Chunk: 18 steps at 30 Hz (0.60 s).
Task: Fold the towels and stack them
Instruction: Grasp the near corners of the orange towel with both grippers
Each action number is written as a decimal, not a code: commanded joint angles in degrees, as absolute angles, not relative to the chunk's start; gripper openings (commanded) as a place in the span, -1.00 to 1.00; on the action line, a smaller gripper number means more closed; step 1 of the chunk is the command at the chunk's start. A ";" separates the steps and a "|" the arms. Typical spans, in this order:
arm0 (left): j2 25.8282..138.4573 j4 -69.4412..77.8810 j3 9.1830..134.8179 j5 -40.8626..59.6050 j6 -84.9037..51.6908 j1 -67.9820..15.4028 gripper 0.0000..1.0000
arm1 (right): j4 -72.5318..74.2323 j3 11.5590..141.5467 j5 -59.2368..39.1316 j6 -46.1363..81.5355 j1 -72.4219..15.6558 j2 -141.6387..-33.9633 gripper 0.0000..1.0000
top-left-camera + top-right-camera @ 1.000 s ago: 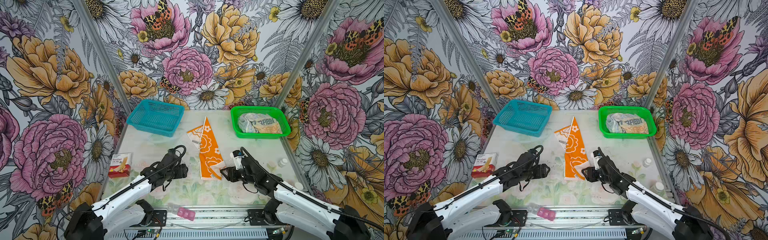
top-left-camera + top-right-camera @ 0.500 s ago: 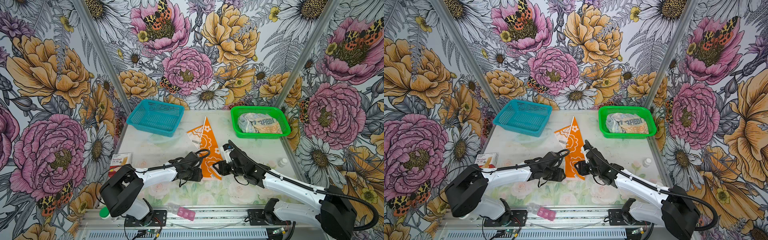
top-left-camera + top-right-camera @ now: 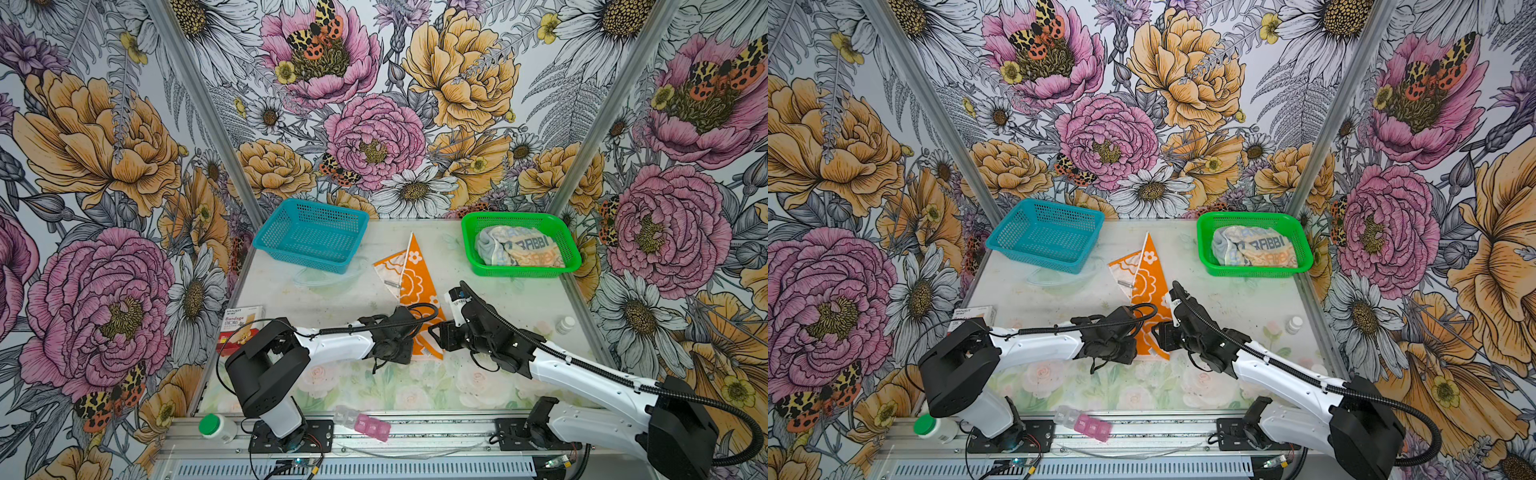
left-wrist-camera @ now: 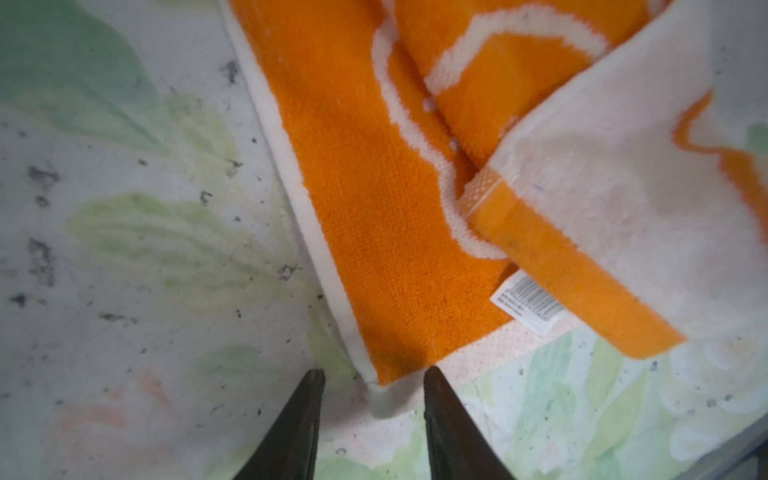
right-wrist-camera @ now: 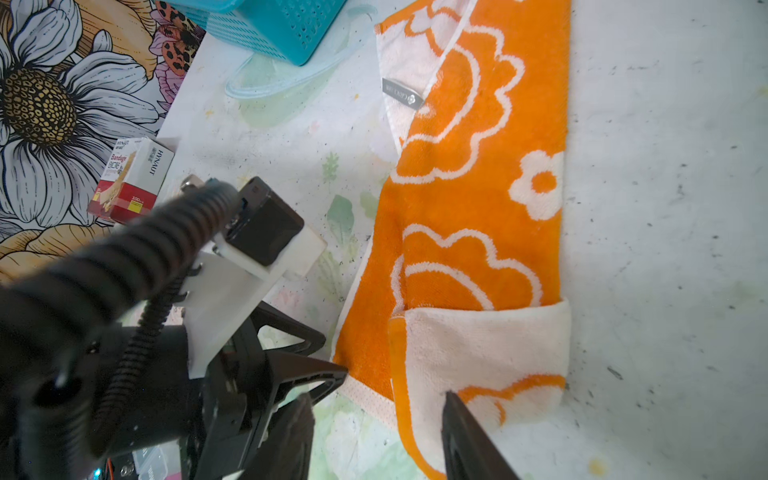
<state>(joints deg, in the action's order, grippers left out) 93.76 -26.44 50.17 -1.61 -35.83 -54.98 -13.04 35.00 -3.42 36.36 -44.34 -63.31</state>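
The orange towel lies down the middle of the counter as a long, narrow, partly doubled strip, and everything else is placed from it. Well off to its left sits a bandage box, and left of its far tip stands a teal basket.

At the towel's near left corner is the left gripper. Its jaws are parted, one tip on either side of the white-hemmed corner, which lies flat on the counter between them and is not pinched.

At the near right corner a flap is turned back, pale side up. The right gripper sits there with its jaws well apart, astride the flap's orange hem and clamping nothing.

Right of the towel's far end, a green basket holds the pale lettered towel, which is crumpled.

The terry looks light, soft and limp. It should grip easily but will probably sag and drag once lifted. The hemmed corners seem the best hold, with both near ones raised together. The turned-back flap probably needs flattening first, or the fold may trap it.
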 commanded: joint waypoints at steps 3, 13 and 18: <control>97.01 -33.29 53.86 -7.04 -35.85 -58.21 -0.25 | -15.72 34.35 -0.46 35.77 -44.55 -61.34 0.03; 98.56 -36.39 54.96 -10.58 -38.54 -60.04 -1.00 | -17.29 32.24 0.61 36.25 -43.25 -57.57 0.03; 95.35 -33.95 52.19 -9.27 -39.90 -58.78 -1.00 | -17.31 31.57 0.42 36.31 -43.23 -57.73 0.02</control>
<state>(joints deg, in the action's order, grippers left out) 97.23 -32.38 54.76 -8.62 -38.11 -59.81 -16.99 32.01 -0.40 36.40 -43.44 -58.43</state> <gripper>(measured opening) 0.061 0.509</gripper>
